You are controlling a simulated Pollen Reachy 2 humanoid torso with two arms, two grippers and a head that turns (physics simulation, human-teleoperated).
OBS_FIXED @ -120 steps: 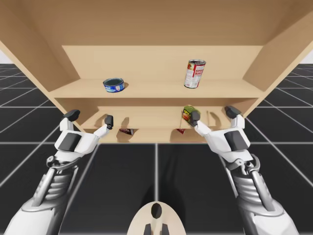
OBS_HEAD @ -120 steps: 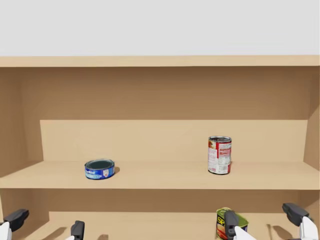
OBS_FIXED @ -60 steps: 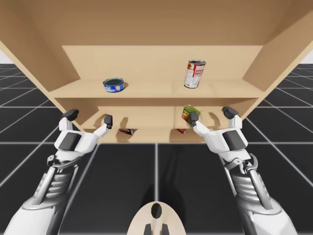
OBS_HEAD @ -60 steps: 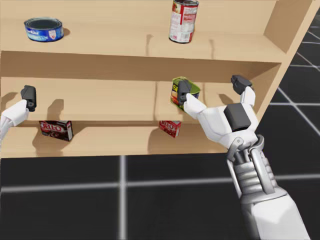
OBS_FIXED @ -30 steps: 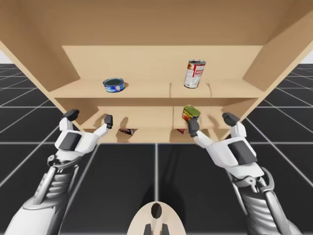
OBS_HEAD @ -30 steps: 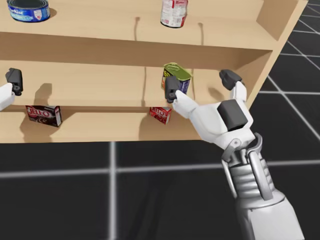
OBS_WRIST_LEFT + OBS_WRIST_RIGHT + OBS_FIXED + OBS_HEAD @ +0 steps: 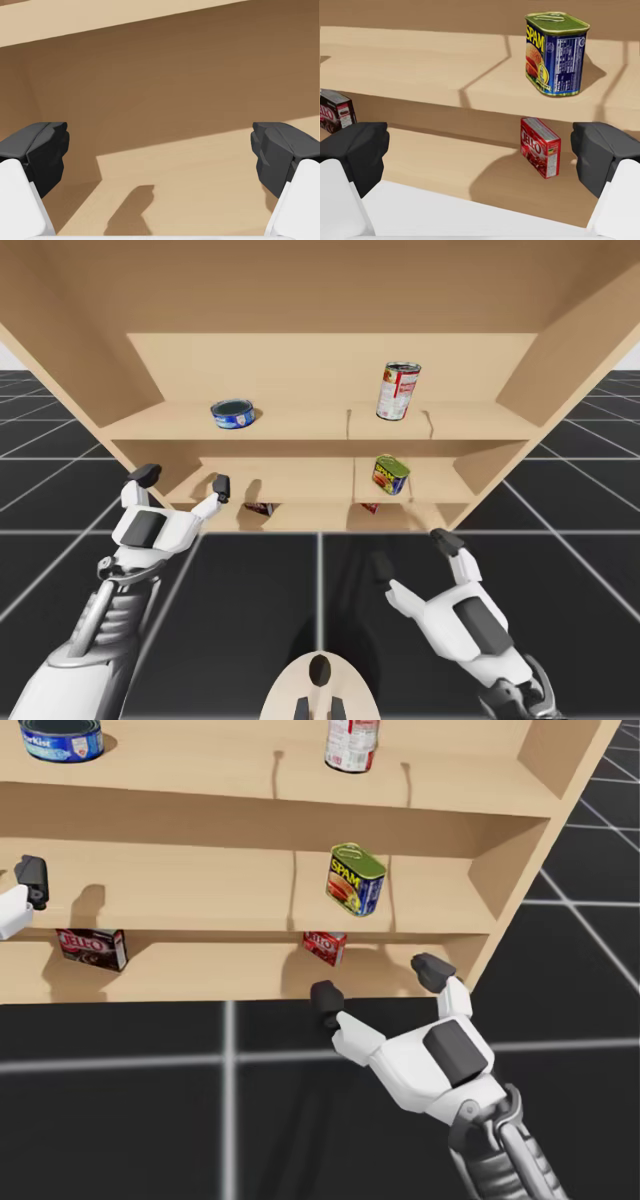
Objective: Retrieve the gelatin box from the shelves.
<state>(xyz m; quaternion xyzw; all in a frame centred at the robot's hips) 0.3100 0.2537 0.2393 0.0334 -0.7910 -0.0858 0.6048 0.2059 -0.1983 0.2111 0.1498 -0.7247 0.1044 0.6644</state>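
While my right gripper hangs spread wide and empty just before the bottom shelf, the red gelatin box stands ahead of it on that shelf, under the blue rectangular can. Reaching in, a finger could clip the middle shelf overhead. It could also nudge the box, which sits turned at an angle, and topple it; my left gripper is open too, well apart.

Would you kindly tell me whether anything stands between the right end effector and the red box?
Nothing visible does: the open right end effector faces the red box on the lowest shelf, and the blue rectangular can stands one shelf higher.
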